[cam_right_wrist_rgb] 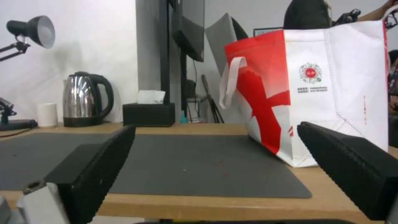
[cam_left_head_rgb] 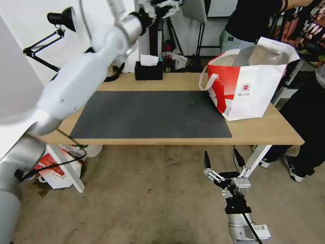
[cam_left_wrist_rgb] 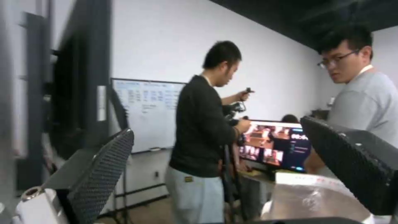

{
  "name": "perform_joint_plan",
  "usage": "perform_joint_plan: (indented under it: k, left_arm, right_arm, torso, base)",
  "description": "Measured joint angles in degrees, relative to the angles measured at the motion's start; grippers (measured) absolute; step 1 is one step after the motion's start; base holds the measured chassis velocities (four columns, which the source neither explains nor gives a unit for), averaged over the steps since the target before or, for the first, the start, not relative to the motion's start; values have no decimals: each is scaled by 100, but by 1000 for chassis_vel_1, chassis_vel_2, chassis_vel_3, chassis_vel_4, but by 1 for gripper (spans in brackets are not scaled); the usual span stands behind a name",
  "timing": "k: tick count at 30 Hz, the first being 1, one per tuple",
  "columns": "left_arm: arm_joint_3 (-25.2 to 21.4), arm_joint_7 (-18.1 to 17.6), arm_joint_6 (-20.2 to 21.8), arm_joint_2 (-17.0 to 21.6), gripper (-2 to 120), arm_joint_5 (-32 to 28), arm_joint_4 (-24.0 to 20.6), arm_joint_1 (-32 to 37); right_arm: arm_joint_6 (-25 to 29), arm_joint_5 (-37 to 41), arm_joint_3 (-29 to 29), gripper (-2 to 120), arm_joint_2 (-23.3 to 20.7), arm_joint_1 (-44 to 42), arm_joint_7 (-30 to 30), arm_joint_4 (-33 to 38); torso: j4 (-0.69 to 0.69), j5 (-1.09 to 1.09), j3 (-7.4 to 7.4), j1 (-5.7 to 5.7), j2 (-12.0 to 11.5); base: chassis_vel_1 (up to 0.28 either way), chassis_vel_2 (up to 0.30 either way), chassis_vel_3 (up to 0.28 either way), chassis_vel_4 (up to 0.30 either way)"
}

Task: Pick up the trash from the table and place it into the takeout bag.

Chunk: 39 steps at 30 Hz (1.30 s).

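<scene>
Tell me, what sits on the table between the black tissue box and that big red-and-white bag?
Nothing. In the head view, only bare wood of the table separates the tissue box from the takeout bag.

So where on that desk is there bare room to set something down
Most of the large dark grey mat lies bare, from the black tissue box at the back edge across to the white-and-red takeout bag. The light-wood table strip in front is free too. It is crowded at the bag's corner.

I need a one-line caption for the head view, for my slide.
Takeout bag stands on the table beside the grey mat; right tool open below the table edge, left tool raised high.
</scene>
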Motion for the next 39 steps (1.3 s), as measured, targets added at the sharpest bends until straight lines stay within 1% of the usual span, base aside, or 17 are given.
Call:
perform_joint_plan:
  k: [2,6,7,8,9,10,12,13,14,16,18,21,22,23,26,31,39]
  left_arm:
    - [-300,-16,-171,360,100,285,-437,527]
    - [-613,-58,-365,623,100,585,-814,1112]
    - [-903,-148,-446,737,100,699,-1073,1469]
    - [-1386,-268,-558,863,100,872,-1492,2017]
    - [-1673,-308,-657,931,100,1147,-1754,2500]
    - [-1673,-308,-657,931,100,1147,-1754,2500]
    - [-2042,-348,-856,983,100,1663,-2077,3185]
    - [-2327,-410,-989,962,100,1942,-2314,3720]
    - [-2327,-410,-989,962,100,1942,-2314,3720]
    - [-2772,-518,-1058,838,100,2175,-2643,4436]
    - [-3220,-560,-1138,678,100,2440,-2924,5126]
    - [-3468,-566,-1266,551,100,2702,-3059,5591]
    - [-3734,-567,-1362,400,100,2904,-3213,5951]
    - [-3734,-567,-1362,400,100,2904,-3213,5951]
    - [-4128,-611,-1493,24,100,3241,-3529,6518]
    - [-4332,-602,-1777,-398,100,3727,-3699,7156]
    - [-4487,-516,-2009,-923,100,4049,-3893,7884]
  right_arm:
    - [0,0,-1,100,1,-1,0,0]
    - [0,0,-1,100,0,-1,0,0]
    - [0,0,0,100,0,-1,0,0]
    - [0,0,0,100,1,0,0,0]
    - [0,0,0,100,0,0,0,0]
    - [0,0,0,100,0,0,0,0]
    - [0,0,1,100,1,-2,0,0]
    - [0,0,-1,100,1,-1,0,0]
    - [0,0,-1,100,1,-1,0,0]
    - [0,0,1,100,0,-1,0,0]
    - [0,0,-1,100,1,-1,0,0]
    - [0,0,1,100,0,-1,0,0]
    - [0,0,0,100,1,-1,0,0]
    - [0,0,0,100,1,-1,0,0]
    - [0,0,0,100,-1,-1,0,0]
    - [0,0,1,100,0,-1,0,0]
    - [0,0,0,100,0,-1,0,0]
  torso:
    - [-1,2,-1,0,0]
    - [1,-1,0,0,0]
    - [-1,-5,1,1,0]
    - [-3,8,-1,1,1]
    - [1,7,-1,-1,0]
    - [1,7,-1,-1,0]
    - [0,-4,0,0,0]
    - [0,6,-1,-1,1]
    - [0,6,-1,-1,1]
    - [-2,-1,0,0,0]
    - [-1,6,-1,-1,1]
    - [0,-1,0,-1,0]
    - [-2,4,-1,-1,0]
    - [-2,4,-1,-1,0]
    - [-3,4,-1,0,0]
    - [-1,3,-1,0,0]
    - [-1,3,0,-1,0]
  base:
    - [0,0,0,0]
    - [0,0,0,0]
    - [0,0,0,0]
    - [0,0,0,0]
    - [0,0,0,0]
    - [0,0,0,0]
    - [0,0,0,0]
    - [0,0,0,0]
    - [0,0,0,0]
    - [0,0,0,0]
    - [0,0,0,0]
    - [0,0,0,0]
    - [0,0,0,0]
    - [0,0,0,0]
    - [0,0,0,0]
    - [0,0,0,0]
    - [0,0,0,0]
